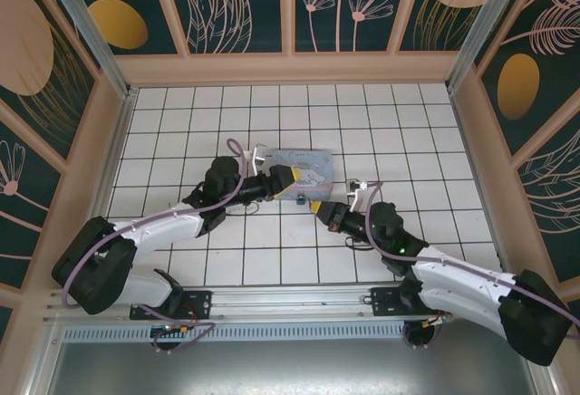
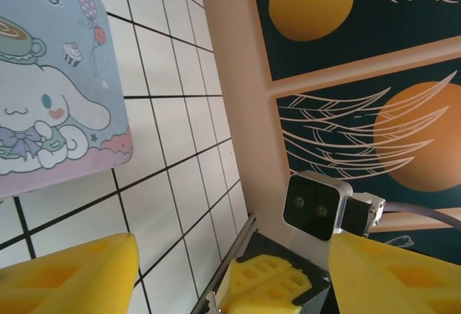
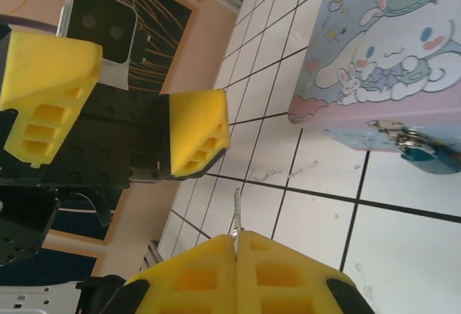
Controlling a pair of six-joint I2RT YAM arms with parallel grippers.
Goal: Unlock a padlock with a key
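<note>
Yellow pads [image 3: 187, 278] of the right gripper [image 3: 236, 238] are closed on the key [image 3: 236, 209], its thin blade sticking out. The padlock [image 3: 426, 154] hangs on the cartoon tin [image 3: 382, 55] near the table's [image 1: 181, 141] middle. The left gripper [image 1: 285, 180] stands open, empty. Unsteadied, the padlock may swing away and the key may twist.

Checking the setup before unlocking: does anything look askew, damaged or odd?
Minor only: the tin sits slightly skewed to the tile grid, and faint scuff marks show on the tile beside it. The padlock hangs at its clasp.
</note>
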